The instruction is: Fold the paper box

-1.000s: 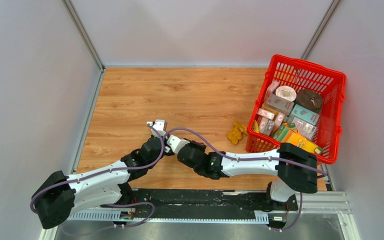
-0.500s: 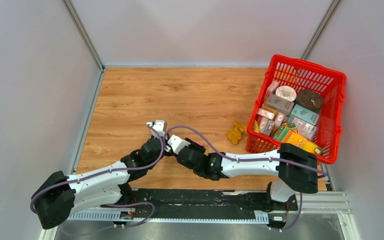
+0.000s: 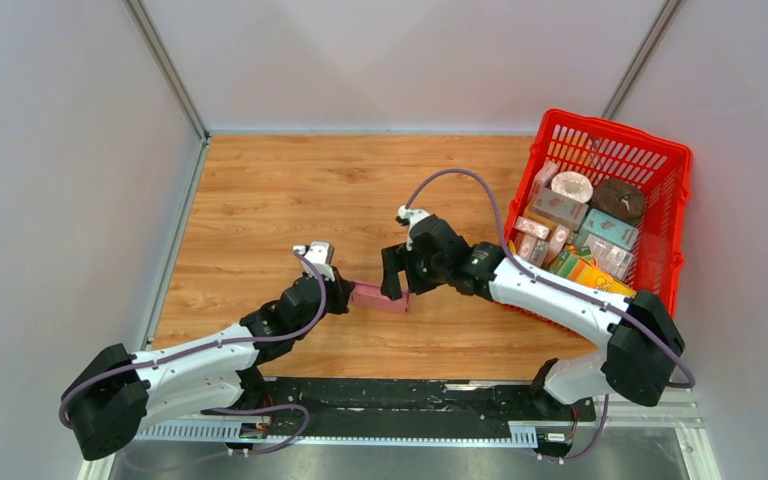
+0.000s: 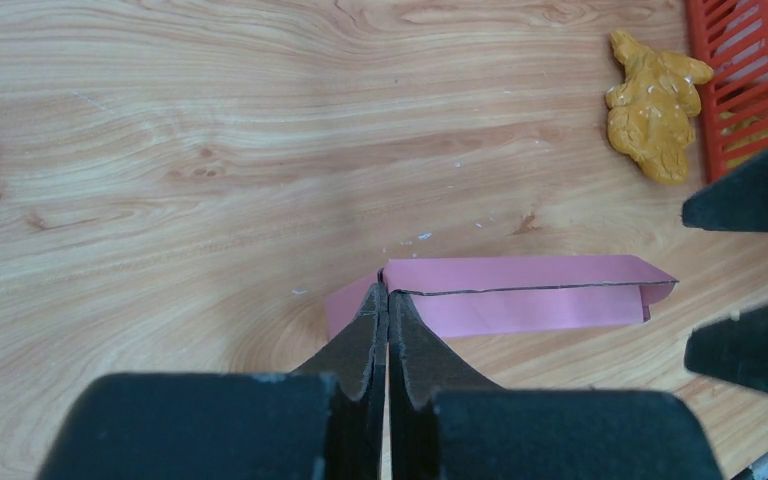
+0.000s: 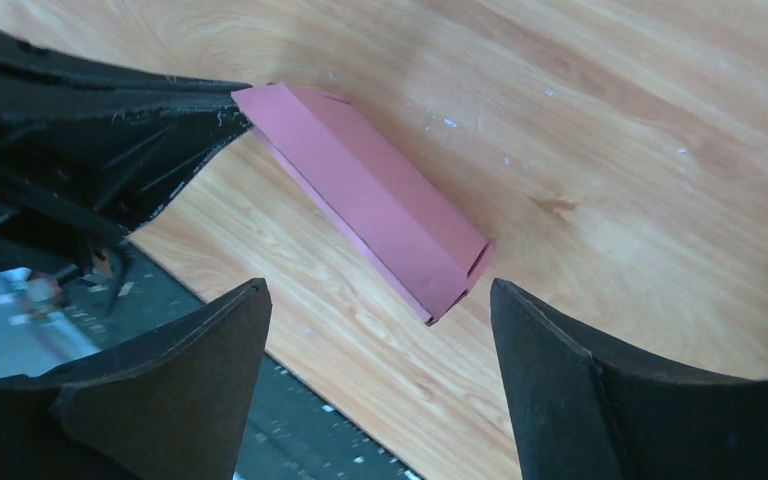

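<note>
The paper box (image 3: 380, 297) is a pink, long, folded-up block held in the air above the wooden table near its front edge. My left gripper (image 3: 348, 293) is shut on the box's left end, and in the left wrist view its tips (image 4: 387, 295) pinch the edge of the paper box (image 4: 520, 295). My right gripper (image 3: 397, 280) hovers just over the box's right end, open wide. In the right wrist view the paper box (image 5: 370, 200) lies beyond the gap between the right gripper's (image 5: 380, 288) fingers, apart from both. The box's far end shows an open slot.
A red mesh basket (image 3: 660, 160) full of printed cartons stands at the right edge. A yellow toy figure (image 4: 655, 100) lies on the wood beside the basket (image 4: 750, 90). The black base rail (image 3: 410, 395) runs along the table's near edge, close below the box.
My right gripper has opened and let go of the box. Its arm has swung up and to the right, uncovering the pink box. The left arm has held still.
</note>
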